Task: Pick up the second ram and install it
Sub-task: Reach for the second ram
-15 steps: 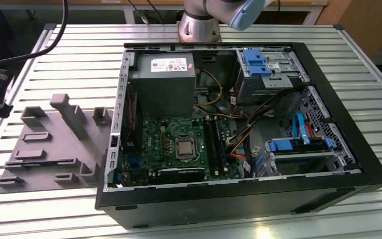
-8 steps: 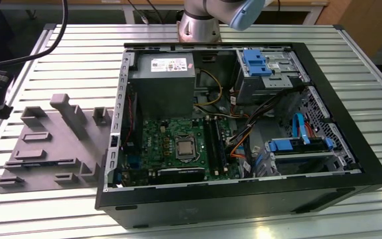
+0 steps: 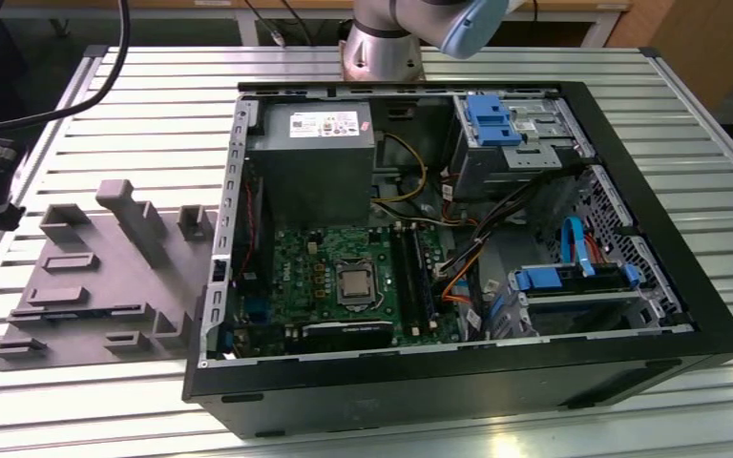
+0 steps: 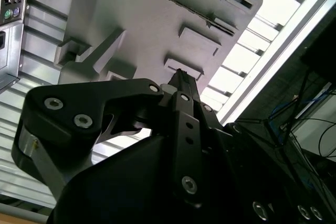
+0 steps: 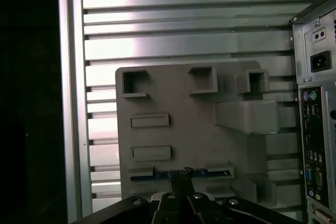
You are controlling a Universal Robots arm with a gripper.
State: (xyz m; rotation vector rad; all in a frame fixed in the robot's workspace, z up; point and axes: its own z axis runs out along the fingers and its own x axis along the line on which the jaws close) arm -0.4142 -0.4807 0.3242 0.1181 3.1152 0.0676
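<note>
The gripper is seen in the first wrist view with its fingers drawn together at the tips and nothing clasped between them. In the second wrist view the same fingers are shown edge-on as one narrow black bar rising from the gripper body. The gripper is held above the grey holder tray, apart from it.

The second ram is found lying in the tray's long slot, seated on edge, so that a thin dark blue strip is presented along the slot. In the first wrist view the closed fingertips are lined up over the middle of this strip. Two short raised slots and three square pockets are seen further along the tray.

The tray is laid flat on the slatted metal table, just beside the computer case and at the exterior view's left of it. The case is laid on its side with its cover off. Inside it the green motherboard is exposed, with the grey power supply behind it and the long black slots beside the processor. At the far edge of the table the base of the arm is mounted
</note>
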